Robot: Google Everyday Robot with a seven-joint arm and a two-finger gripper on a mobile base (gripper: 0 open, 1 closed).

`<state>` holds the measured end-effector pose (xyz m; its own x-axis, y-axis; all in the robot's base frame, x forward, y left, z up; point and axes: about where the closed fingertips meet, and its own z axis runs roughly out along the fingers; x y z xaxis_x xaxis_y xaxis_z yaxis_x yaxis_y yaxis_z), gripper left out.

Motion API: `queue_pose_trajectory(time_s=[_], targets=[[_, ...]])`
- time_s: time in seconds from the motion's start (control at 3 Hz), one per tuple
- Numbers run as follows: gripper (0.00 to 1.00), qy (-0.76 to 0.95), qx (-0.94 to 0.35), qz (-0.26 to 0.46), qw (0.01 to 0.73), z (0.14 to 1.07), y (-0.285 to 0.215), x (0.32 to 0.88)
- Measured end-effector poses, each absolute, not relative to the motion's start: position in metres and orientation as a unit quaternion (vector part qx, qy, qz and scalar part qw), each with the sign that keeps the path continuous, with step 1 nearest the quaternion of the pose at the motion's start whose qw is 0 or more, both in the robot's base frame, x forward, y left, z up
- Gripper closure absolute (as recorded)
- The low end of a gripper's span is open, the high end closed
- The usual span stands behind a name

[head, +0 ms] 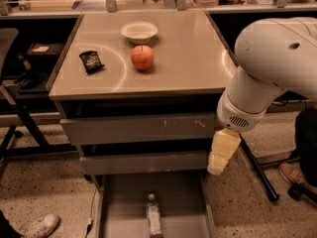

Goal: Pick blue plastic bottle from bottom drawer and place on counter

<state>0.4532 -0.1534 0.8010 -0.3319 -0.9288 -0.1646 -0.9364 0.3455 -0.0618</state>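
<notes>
My end effector (223,152) hangs low, just above the right side of the bottom drawer (181,207); open or closed, I cannot tell; the bottle (154,218) sits mid-drawer, well apart from it.

Bottle (154,218) in bottom drawer (184,202), gripper (218,163) to right

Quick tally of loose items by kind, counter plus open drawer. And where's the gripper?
Bowl: 1, white bowl on the counter
Fruit: 1, apple
Packet: 1, dark snack packet
Bottle: 1, blue plastic bottle lying in the bottom drawer
Total: 4
The gripper hangs by the drawer's right side, apart from the bottle.
</notes>
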Motion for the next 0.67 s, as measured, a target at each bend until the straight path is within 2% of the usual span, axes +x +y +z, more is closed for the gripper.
queue_pose_trajectory(time_s=[0.33, 0.67], targets=[[0.00, 0.820, -0.562, 0.046, 0.098, 0.783, -0.151, 0.450], [0.00, 0.844, -0.519, 0.089, 0.102, 0.723, -0.135, 0.441]])
